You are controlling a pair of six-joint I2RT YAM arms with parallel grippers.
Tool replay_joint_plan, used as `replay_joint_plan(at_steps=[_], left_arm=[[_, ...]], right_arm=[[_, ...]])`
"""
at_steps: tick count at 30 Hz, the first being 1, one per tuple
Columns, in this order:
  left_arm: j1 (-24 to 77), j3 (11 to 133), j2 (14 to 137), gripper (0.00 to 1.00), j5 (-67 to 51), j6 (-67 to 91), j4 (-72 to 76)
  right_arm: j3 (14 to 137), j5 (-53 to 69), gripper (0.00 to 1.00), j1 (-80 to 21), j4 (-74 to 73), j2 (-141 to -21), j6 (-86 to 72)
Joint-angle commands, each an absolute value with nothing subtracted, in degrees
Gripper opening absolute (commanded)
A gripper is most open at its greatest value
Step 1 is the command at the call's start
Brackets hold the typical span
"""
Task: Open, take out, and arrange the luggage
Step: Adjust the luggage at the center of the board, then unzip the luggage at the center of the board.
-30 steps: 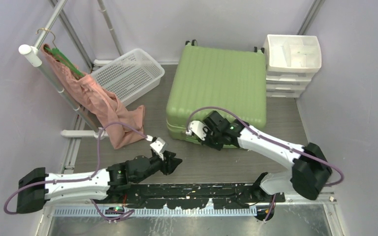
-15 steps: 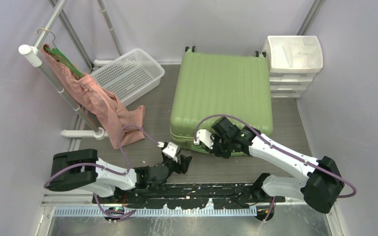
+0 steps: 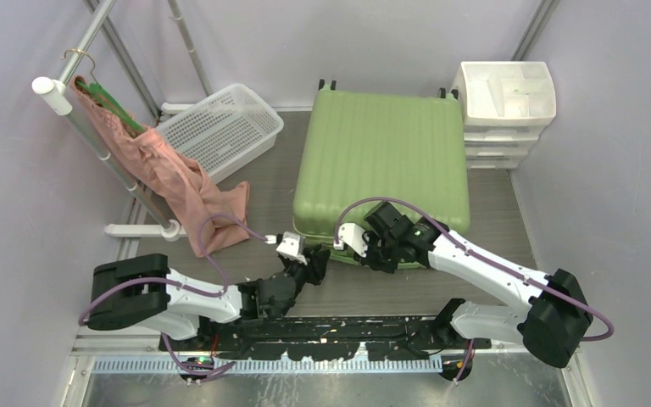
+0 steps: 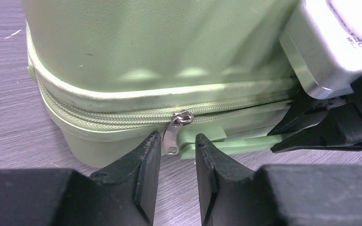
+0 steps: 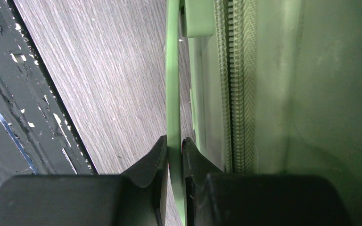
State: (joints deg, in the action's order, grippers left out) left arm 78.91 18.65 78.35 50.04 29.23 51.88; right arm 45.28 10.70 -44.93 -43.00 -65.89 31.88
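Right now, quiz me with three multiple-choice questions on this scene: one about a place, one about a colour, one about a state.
1. From overhead, the basket sits: A) on the suitcase B) left of the suitcase C) under the suitcase.
2. The hanging cloth is: A) blue B) black C) pink.
3. The right gripper is: A) shut on the handle B) wide open C) holding the cloth.
Answers: B, it lies apart, off the suitcase's left side; C, the fabric is plainly pink; A, it pinches the thin green handle.

left gripper advanced to luggage, jaws narrowed
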Motion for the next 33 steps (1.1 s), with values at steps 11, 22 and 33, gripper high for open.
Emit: replay_joint_plan(at_steps=[11,22,33], left_arm=[[76.60,22.27,69.61,0.04,45.32,27.56,40.60],[74.79,19.21,69.32,0.31,41.75,32.48,39.71],[74.08,16.65,78.65,0.37,40.23,26.97,56.34]], right_arm=[[48.00,14.43,0.04,-43.99,-43.24,-65.47,25.23],[47.93,14.24,0.04,-44.01,-43.29,-65.62,25.41],[47.97,14.15,0.04,-44.35,-43.51,-65.99,25.58]])
